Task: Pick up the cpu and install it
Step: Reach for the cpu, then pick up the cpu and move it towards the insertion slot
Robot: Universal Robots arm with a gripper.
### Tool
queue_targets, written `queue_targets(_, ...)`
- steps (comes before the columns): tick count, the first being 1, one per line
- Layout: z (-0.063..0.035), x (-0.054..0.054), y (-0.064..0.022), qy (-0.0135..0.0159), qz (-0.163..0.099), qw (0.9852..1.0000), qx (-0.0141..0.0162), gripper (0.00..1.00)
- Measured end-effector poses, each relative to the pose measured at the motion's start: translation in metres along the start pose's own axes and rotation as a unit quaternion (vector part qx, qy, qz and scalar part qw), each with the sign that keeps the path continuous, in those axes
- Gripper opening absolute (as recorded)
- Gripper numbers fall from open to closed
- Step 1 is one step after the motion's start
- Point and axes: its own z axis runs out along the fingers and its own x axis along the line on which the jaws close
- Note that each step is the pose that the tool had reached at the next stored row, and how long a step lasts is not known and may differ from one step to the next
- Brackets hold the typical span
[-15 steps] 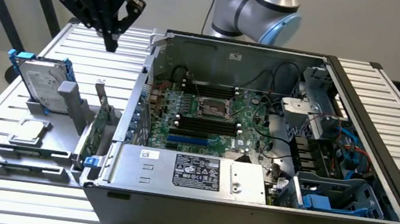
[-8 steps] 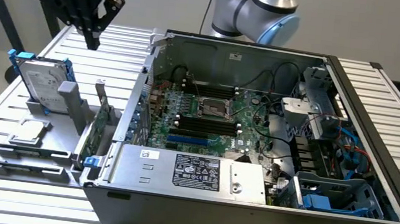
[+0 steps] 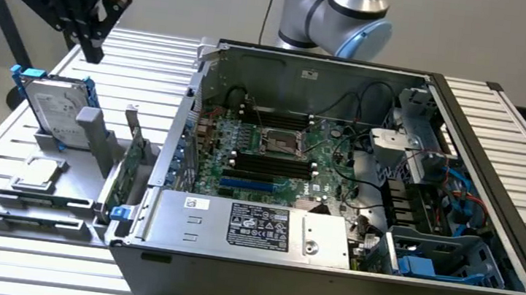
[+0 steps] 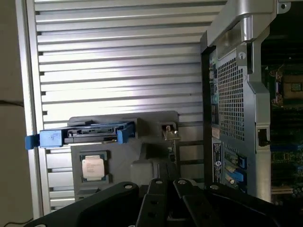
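Claw (image 3: 91, 50) is up high at the exterior view's left, hanging over the far part of the slatted bench (image 3: 156, 52). I read it as pinched fully together with nothing in it: an empty claw. On the wrist view its dark fingers (image 4: 157, 194) sit tight side by side, looking down at the parts holder (image 3: 42, 201).

The cpu (image 3: 38, 174) lies flat in that grey holder with its silver top up, on the near part of the bench at the exterior view's left. It is well apart from the claw, untouched. Just behind it in the same fixture the hard drive (image 3: 56, 107) stands on edge, blue rails on its sides. A green card (image 3: 126, 170) stands upright beside it, close against the case wall.

The open computer case (image 3: 479, 141) takes up the rest of the bench. I can see the motherboard (image 3: 271, 167) inside, with the metal-framed socket (image 3: 278, 143) in its middle. A grey box with a black label (image 3: 255, 226) sits along the near edge.
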Motion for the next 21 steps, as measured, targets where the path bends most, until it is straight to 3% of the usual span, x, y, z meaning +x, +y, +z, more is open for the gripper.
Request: queue_targets(21,0.0012,0.094,-0.017,0.0001,0.0,1.0,0.0,0.11)
